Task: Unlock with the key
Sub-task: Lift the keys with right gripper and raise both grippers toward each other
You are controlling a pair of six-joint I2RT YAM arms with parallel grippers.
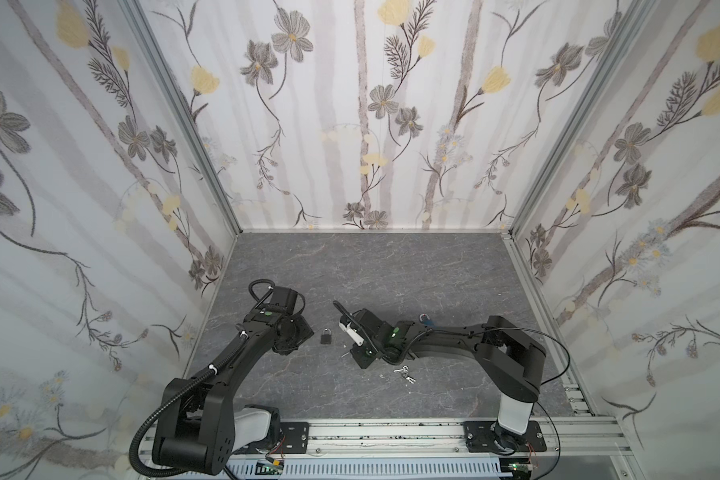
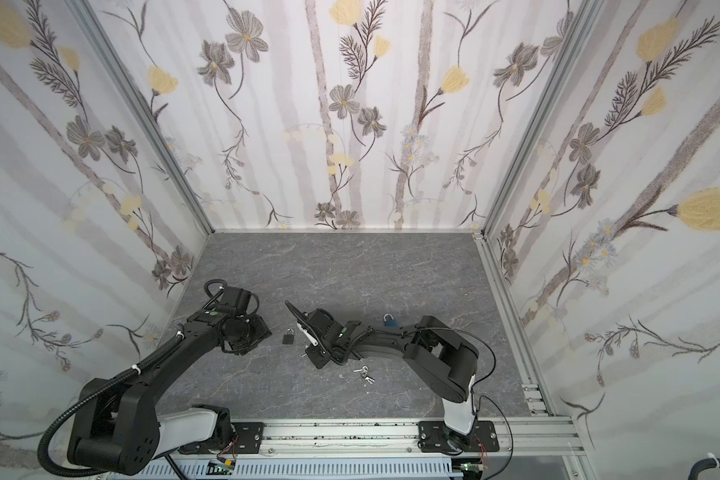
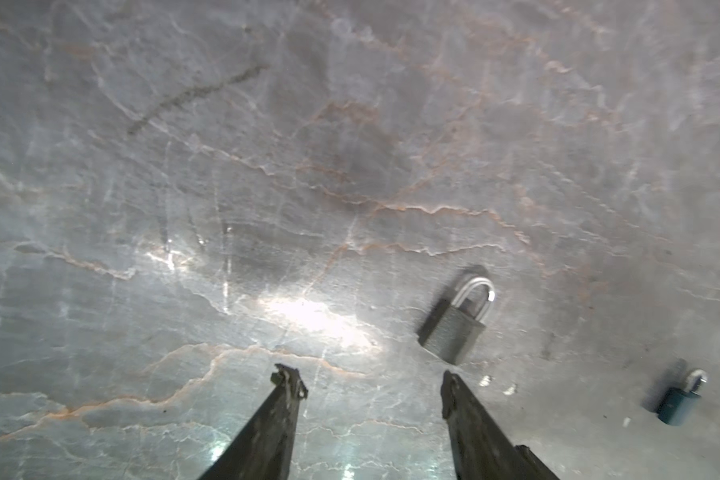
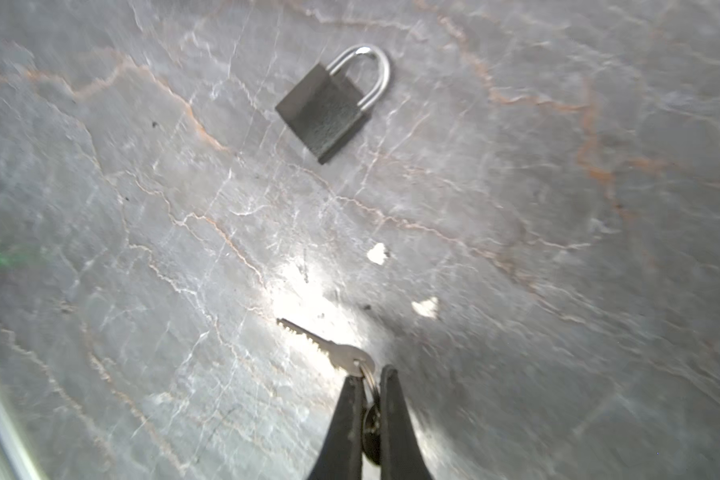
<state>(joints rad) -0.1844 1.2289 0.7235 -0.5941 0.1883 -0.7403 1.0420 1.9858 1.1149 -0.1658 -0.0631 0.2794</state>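
Note:
A dark grey padlock [image 1: 326, 336] [image 2: 289, 336] with a silver shackle lies flat on the marbled table. It also shows in the right wrist view [image 4: 329, 112] and the left wrist view [image 3: 454, 328]. My right gripper [image 4: 368, 374] [image 1: 350, 352] is shut on a small ring of keys. One silver key [image 4: 323, 343] sticks out ahead of the fingertips, its blade pointing roughly toward the padlock and well short of it. My left gripper [image 3: 368, 378] [image 1: 302, 331] stands open just left of the padlock with nothing between its fingers.
A blue padlock [image 1: 426, 319] [image 3: 680, 403] lies behind the right arm's forearm. A second bunch of keys [image 1: 404, 374] [image 2: 364, 374] lies on the table in front of that arm. Two white specks [image 4: 377, 252] sit between key and padlock. Flowered walls enclose three sides.

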